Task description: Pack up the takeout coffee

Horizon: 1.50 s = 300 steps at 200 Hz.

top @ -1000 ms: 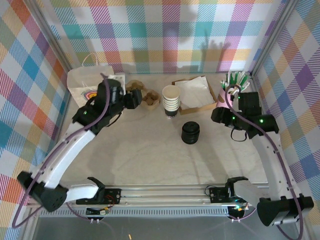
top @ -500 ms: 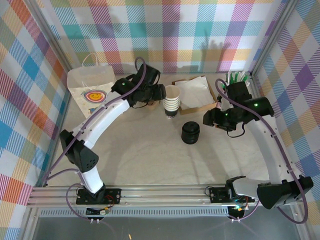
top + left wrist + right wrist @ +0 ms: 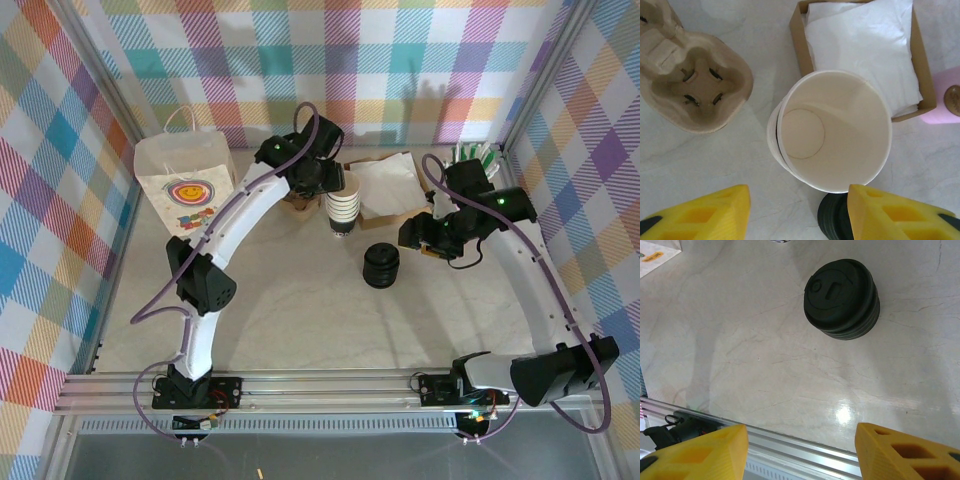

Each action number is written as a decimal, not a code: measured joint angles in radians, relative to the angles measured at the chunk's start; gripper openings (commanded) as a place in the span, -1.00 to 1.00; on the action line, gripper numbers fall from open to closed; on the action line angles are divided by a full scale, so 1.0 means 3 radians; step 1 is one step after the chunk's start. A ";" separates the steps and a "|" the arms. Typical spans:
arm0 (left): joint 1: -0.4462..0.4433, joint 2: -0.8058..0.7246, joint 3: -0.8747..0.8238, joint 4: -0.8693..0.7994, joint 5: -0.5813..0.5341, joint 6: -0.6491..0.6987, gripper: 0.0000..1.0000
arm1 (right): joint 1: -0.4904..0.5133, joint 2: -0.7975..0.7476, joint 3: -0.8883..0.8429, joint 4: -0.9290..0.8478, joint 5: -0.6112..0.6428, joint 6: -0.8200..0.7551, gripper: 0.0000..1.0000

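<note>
So the stack of cream paper cups [image 3: 342,200] stands upright on the pale counter [image 3: 280,300], mouths up, long axis vertical. Left fingers [image 3: 705,215] hang spread above it, empty. Right fingers [image 3: 700,450], spread and empty too, hover near the squat stack of black plastic lids [image 3: 842,297].

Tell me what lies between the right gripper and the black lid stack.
Only bare tabletop, per the right wrist view, separates the right gripper from the lid stack.

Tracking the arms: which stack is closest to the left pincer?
The stack of cream cups, open mouths up, beside the napkin box; the black lids stand apart nearer the front.
</note>
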 measured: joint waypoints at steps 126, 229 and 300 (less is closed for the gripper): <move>0.0139 0.0403 0.0448 -0.0238 0.0354 -0.0050 -0.33 | 0.0000 0.0027 -0.0061 0.0118 -0.0071 0.0000 0.18; 0.0189 0.0529 0.0562 -0.0276 0.0398 -0.0037 -0.48 | 0.0000 0.0029 -0.0074 0.0139 -0.0071 0.0000 0.18; 0.0203 0.0558 0.0565 -0.0306 0.0422 -0.0025 -0.68 | 0.0000 0.0076 -0.0074 0.0137 -0.0071 -0.0003 0.18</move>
